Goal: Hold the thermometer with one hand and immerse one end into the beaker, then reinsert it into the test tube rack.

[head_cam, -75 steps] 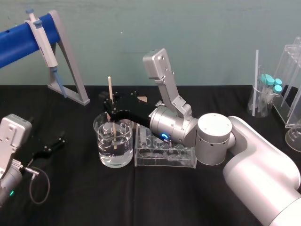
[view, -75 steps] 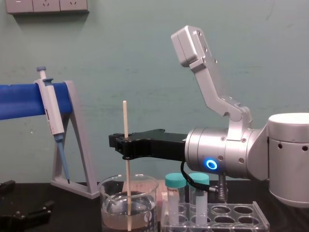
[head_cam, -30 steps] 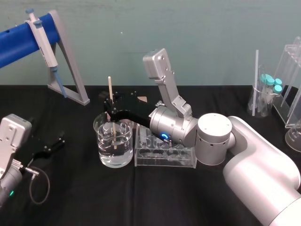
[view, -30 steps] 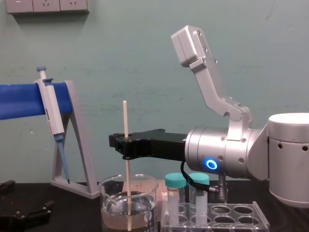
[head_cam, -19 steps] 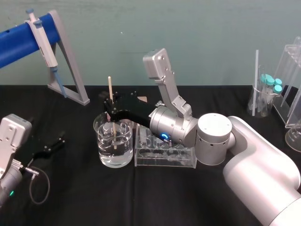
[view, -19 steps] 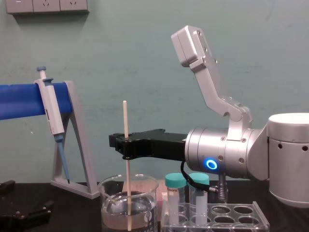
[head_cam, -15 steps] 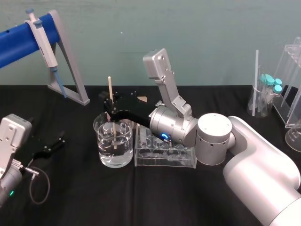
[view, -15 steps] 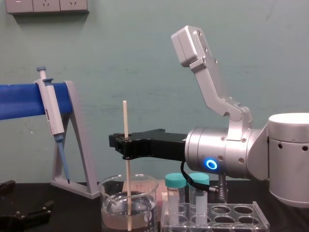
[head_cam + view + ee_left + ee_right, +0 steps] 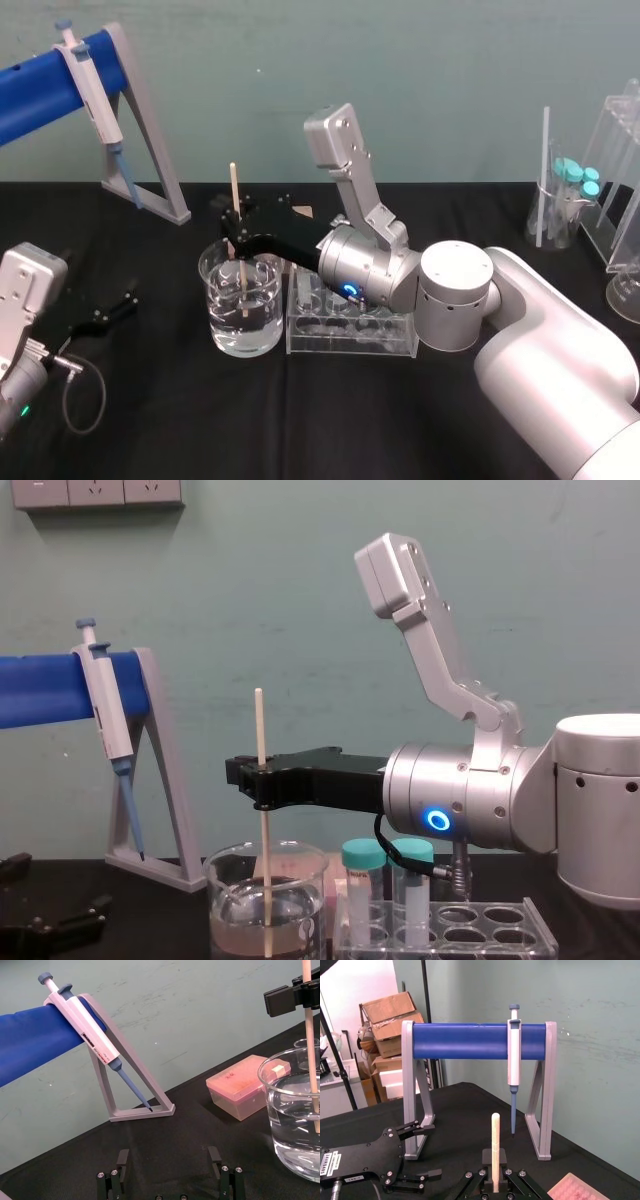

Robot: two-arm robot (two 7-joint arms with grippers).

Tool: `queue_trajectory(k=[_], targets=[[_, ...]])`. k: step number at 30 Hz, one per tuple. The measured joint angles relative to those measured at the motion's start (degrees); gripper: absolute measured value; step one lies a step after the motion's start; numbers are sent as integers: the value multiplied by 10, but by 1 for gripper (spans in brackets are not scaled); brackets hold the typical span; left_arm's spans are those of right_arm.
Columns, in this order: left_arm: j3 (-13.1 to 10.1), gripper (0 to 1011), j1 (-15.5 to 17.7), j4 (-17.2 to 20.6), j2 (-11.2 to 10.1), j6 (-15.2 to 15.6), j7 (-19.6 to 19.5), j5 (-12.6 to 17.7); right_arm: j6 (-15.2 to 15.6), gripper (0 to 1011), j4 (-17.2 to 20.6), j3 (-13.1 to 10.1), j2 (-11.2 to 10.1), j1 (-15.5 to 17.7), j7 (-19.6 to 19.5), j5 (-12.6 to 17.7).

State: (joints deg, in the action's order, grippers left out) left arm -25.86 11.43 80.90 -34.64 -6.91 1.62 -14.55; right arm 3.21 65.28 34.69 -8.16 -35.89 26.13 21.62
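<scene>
The right gripper (image 9: 262,777) clamps the thermometer (image 9: 260,725) upright, tip submerged in the beaker (image 9: 225,892). The test tube rack (image 9: 500,926) stands just right of it; the left gripper (image 9: 108,310) idles spread, near left.

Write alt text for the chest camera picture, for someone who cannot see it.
The right gripper, jaws shut on the thermometer, holds it upright with its lower end dipped in the liquid in the beaker. The test tube rack stands right beside the beaker.

No change, thermometer (image 9: 264,820) unmoved (still dipped)
</scene>
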Motion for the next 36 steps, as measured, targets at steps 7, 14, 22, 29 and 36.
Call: queue_trajectory(k=[7, 14, 22, 29, 36], targets=[[0, 1004, 0, 0, 0, 0, 0, 0, 0, 49, 0, 0, 0, 0, 0, 0], [0, 1004, 0, 0, 0, 0, 0, 0, 0, 49, 0, 0, 0, 0, 0, 0], [0, 1004, 0, 0, 0, 0, 0, 0, 0, 49, 0, 0, 0, 0, 0, 0], [0, 1004, 0, 0, 0, 0, 0, 0, 0, 49, 0, 0, 0, 0, 0, 0], [0, 1004, 0, 0, 0, 0, 0, 0, 0, 49, 0, 0, 0, 0, 0, 0]])
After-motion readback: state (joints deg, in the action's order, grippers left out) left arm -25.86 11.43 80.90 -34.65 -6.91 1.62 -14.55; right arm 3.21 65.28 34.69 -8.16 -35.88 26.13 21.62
